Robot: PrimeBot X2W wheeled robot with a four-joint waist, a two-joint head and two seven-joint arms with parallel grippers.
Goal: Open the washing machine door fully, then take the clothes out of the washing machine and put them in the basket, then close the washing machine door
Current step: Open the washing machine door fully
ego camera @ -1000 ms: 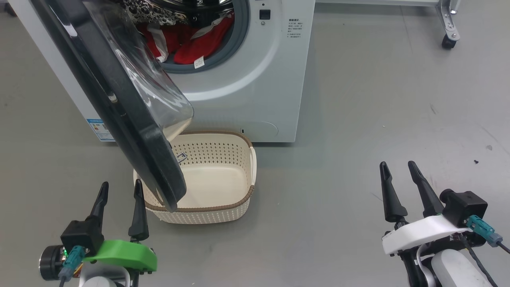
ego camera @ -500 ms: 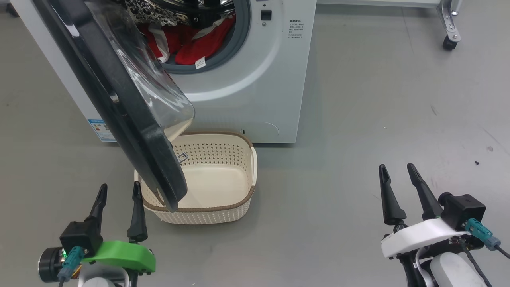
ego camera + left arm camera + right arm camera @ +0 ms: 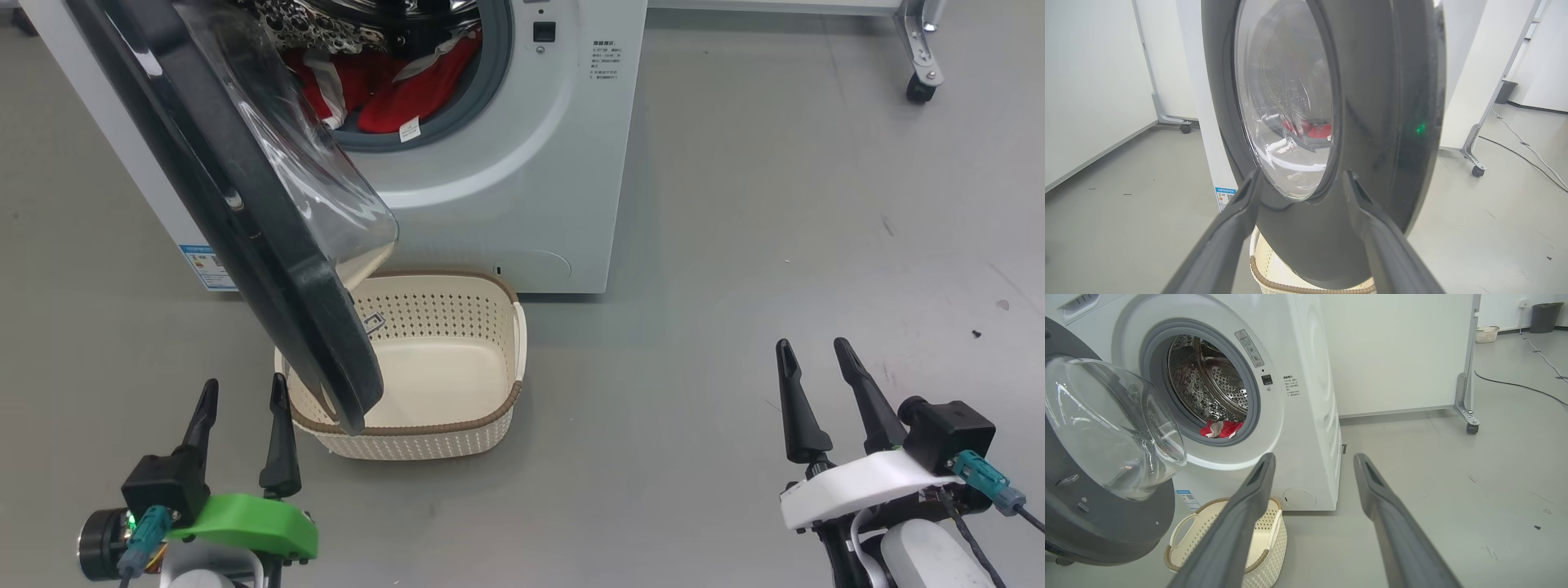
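The door (image 3: pixel 269 245) stands open, swung out to the left of the washer (image 3: pixel 522 163). Its lower edge hangs over the left part of the basket (image 3: pixel 441 441). The basket sits on the floor (image 3: pixel 735 245) just in front of the washer. The red clothes (image 3: pixel 392 90) lie in the bottom of the drum mouth, with a white tag at the front.

Left gripper (image 3: pixel 246 380): fingers spread, gripping nothing, close to the door's lower rim but apart from it.

Right gripper (image 3: pixel 811 343): fingers spread, gripping nothing, over bare floor, well apart from the basket on its left.
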